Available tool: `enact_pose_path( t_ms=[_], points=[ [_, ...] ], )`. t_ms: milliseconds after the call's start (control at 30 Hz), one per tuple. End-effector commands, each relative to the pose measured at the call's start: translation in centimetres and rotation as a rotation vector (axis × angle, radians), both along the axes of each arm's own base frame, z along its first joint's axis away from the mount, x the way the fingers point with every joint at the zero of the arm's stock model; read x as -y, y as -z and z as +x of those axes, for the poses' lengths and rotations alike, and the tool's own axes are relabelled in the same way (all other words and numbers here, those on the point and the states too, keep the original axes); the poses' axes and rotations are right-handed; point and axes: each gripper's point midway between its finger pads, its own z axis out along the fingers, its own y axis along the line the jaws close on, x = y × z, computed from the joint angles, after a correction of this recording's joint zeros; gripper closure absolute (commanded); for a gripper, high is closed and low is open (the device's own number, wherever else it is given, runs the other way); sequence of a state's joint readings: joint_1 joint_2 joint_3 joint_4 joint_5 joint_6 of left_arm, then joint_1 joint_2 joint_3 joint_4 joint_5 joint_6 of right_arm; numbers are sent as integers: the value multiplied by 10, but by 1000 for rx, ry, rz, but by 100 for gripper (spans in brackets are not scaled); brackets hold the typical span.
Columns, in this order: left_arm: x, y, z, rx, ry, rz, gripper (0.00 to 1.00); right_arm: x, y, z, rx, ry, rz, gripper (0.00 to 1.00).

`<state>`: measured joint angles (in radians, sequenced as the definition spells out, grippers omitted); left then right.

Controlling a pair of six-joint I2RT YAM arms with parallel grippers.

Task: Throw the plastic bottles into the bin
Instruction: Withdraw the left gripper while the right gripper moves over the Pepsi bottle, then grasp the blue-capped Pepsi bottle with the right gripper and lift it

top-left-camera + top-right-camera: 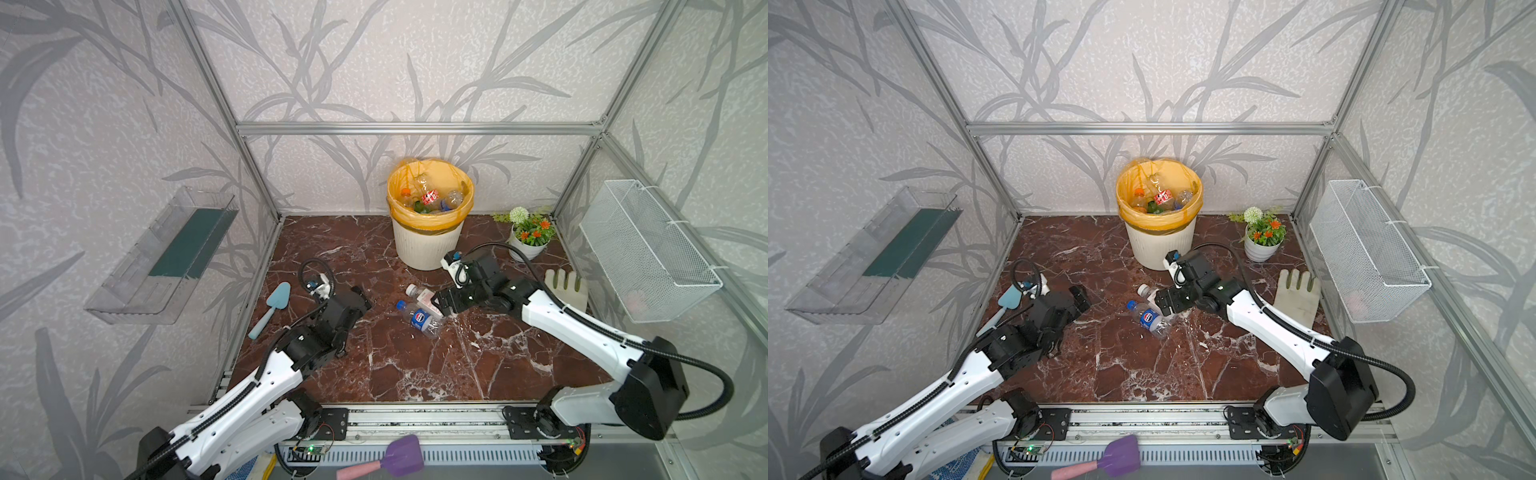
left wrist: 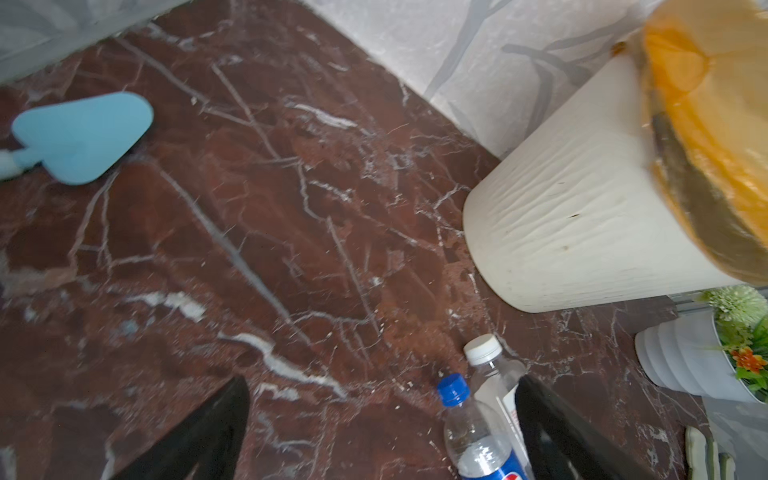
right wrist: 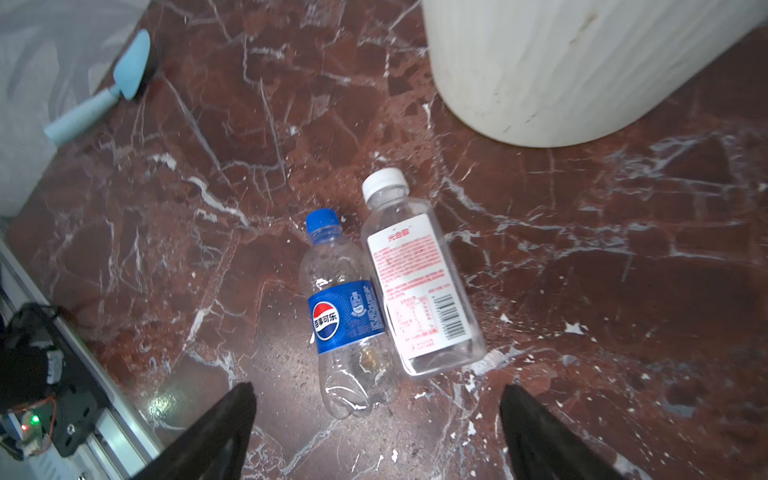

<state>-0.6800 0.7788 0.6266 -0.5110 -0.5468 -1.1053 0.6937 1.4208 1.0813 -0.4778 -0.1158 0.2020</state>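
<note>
1. Near the middle of the red-brown marbled tabletop (image 1: 415,374): a clear plastic bottle with a blue cap and blue label (image 3: 347,316) and a clear squarish plastic bottle with a white cap and white-and-red label (image 3: 419,286). Both lying down, touching side by side, caps pointing away from the right gripper.
2. Right gripper (image 3: 376,390): jaws apart, gripping nothing, low over the tabletop just behind the bases of the two bottles. In both top views, partly covering the white-capped one.
3. Left gripper (image 2: 381,380): jaws spread wide, empty, well apart from both bottles in both top views.
4. Round cream-white ribbed bin with an orange-yellow bag folded over its rim (image 1: 428,249): upright at the back wall, beyond the two bottles. Several more plastic bottles (image 1: 434,198) piled inside.
5. Elsewhere:
   - light blue plastic trowel (image 1: 270,305), flat near the left edge
   - small white pot of orange flowers (image 1: 528,245), in the back right corner
   - pale rubber glove (image 1: 567,286), flat beside the right arm
   - white wire mesh basket (image 1: 648,249), on the right wall
   - clear plastic tray (image 1: 162,257), on the left wall
</note>
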Motion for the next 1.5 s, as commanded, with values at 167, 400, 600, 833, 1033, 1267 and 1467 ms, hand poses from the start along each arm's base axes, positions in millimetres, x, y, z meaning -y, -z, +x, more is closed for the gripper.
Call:
enact_pose_path(
  t_ms=[167, 400, 600, 833, 1033, 1267, 1467],
  points=[
    [-45, 57, -48, -112, -166, -47, 1, -37, 37, -11, -13, -206, -226, 15],
    [-47, 60, -51, -137, -156, -13, 1, -57, 75, -22, -110, -310, -438, 29],
    [-44, 57, -46, -136, -135, 17, 1, -61, 91, -13, -126, -310, -539, 34],
    [-45, 58, -45, -142, -135, 33, 1, -63, 109, -9, -154, -311, -592, 32],
    [-49, 60, -48, -141, -144, 36, 1, -68, 123, -12, -189, -330, -624, 31],
    [-54, 59, -52, -137, -150, 39, 1, -79, 112, -13, -175, -327, -593, 44],
    [-51, 60, -49, -144, -134, 49, 1, -88, 43, 1, -14, -285, -478, 47]
  ],
)
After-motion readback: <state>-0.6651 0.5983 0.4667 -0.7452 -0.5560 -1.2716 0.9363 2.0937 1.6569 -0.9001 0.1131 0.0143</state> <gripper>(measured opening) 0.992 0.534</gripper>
